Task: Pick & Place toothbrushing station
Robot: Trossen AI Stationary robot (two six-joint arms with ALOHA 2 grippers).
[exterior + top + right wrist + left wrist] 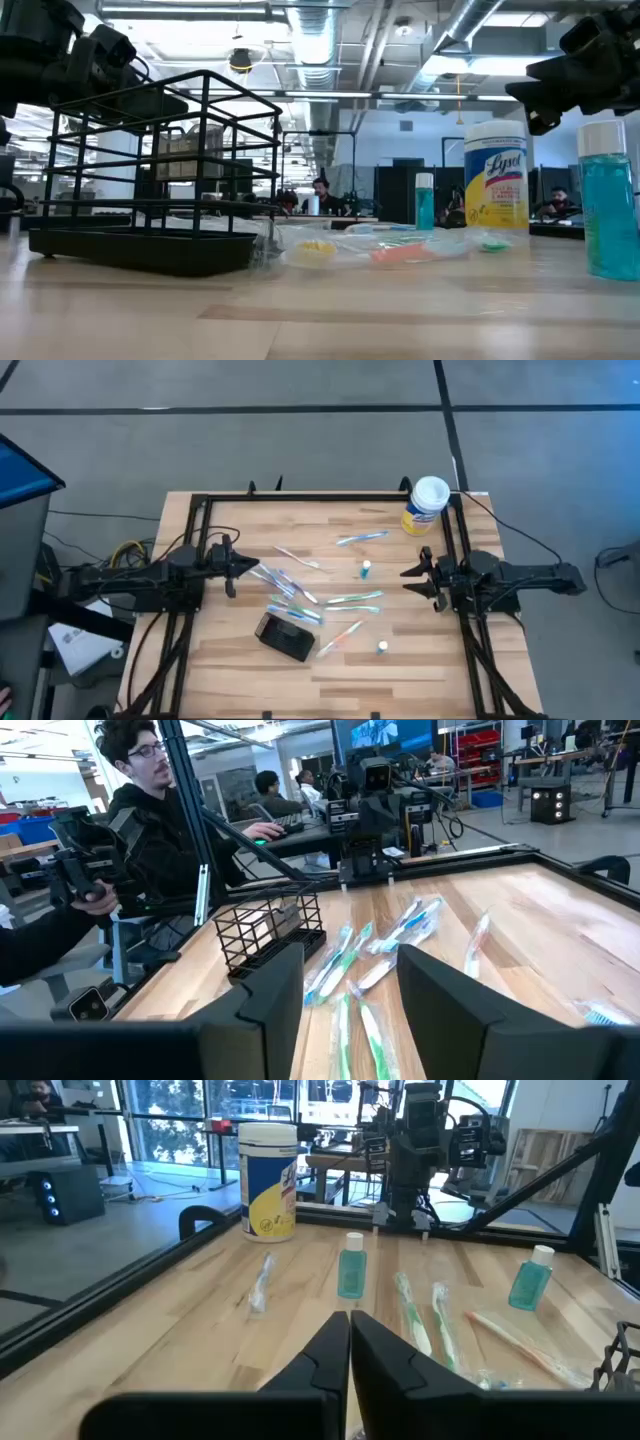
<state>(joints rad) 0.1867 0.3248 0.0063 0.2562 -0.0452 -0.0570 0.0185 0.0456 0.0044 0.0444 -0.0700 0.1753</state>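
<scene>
The toothbrushing station [285, 636] is a small black wire-walled holder on a black base. It stands on its base on the wooden table, near the front and left of centre. It also shows in the low view [150, 200] and the right wrist view [270, 925]. My left gripper [245, 567] is shut and empty [350, 1342], above the table behind and left of the station. My right gripper [408, 578] is open and empty [350, 990], above the table's right part and pointing toward the centre.
Several wrapped toothbrushes [355, 600] lie scattered between the grippers. Two small teal bottles [367, 568] [382, 648] stand among them. A white-lidded, yellow-labelled canister [425, 505] stands at the far right corner. A black frame [200, 510] borders the table. A person [130, 820] sits beyond the left side.
</scene>
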